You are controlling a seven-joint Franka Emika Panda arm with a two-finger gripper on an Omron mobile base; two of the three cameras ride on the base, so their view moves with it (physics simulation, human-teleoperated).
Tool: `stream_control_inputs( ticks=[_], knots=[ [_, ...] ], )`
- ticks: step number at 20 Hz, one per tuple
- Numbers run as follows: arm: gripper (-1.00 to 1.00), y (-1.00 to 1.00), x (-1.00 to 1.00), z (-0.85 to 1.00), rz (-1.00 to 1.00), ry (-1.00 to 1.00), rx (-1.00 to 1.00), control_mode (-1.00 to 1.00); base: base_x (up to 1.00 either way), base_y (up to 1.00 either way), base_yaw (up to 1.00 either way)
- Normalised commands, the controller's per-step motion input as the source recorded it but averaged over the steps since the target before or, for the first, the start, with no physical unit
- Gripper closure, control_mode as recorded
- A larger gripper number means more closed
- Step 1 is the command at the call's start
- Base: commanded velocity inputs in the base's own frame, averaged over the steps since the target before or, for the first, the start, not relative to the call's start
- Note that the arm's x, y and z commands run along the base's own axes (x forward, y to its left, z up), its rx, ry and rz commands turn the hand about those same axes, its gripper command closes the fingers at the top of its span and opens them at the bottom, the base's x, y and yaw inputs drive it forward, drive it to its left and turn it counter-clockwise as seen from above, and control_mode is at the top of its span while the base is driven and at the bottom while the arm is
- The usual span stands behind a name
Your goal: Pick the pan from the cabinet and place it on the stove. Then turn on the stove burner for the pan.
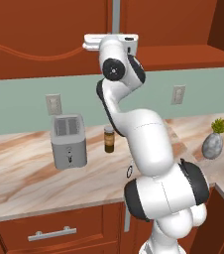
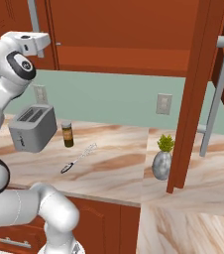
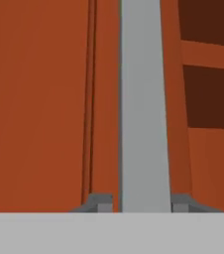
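Pan: we cannot see it — we judge it sits inside the cabinet [image 1: 44, 39], behind the closed door.
Fingers [image 3: 138, 203]: we have them narrowed around the grey bar handle [image 3: 141, 99], one tip on each side; whether they press it we cannot tell.
Why here: the door must swing out before we can reach in.
Neighbouring door [image 2: 198, 94]: already open.
Tabletop [image 1: 29, 178]: toaster [image 1: 68, 140], spice jar [image 1: 109, 139], whisk [image 2: 78, 158], potted plant [image 2: 162, 158] — all well below our hand.

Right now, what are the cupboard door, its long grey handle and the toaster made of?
The cabinet door looks like reddish-brown wood with a smooth, painted-looking finish and a wavy raised panel. Its bar handle looks like matte grey metal, plain and even, though it could be plastic. The toaster seems brushed silver metal with dark slots on top.
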Motion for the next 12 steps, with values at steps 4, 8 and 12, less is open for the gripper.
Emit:
stream_control_inputs(
  ticks=[4,8,12],
  knots=[
    [1.00,-0.05,0.04,-0.03,0.03,0.01,0.01,-1.00,0.00,0.00,0.00],
    [1.00,0.03,-0.07,0.00,0.17,0.00,0.00,-1.00,0.00,0.00,0.00],
    [1.00,0.15,-0.32,0.10,0.18,0.00,0.00,-1.00,0.00,0.00,0.00]
  ],
)
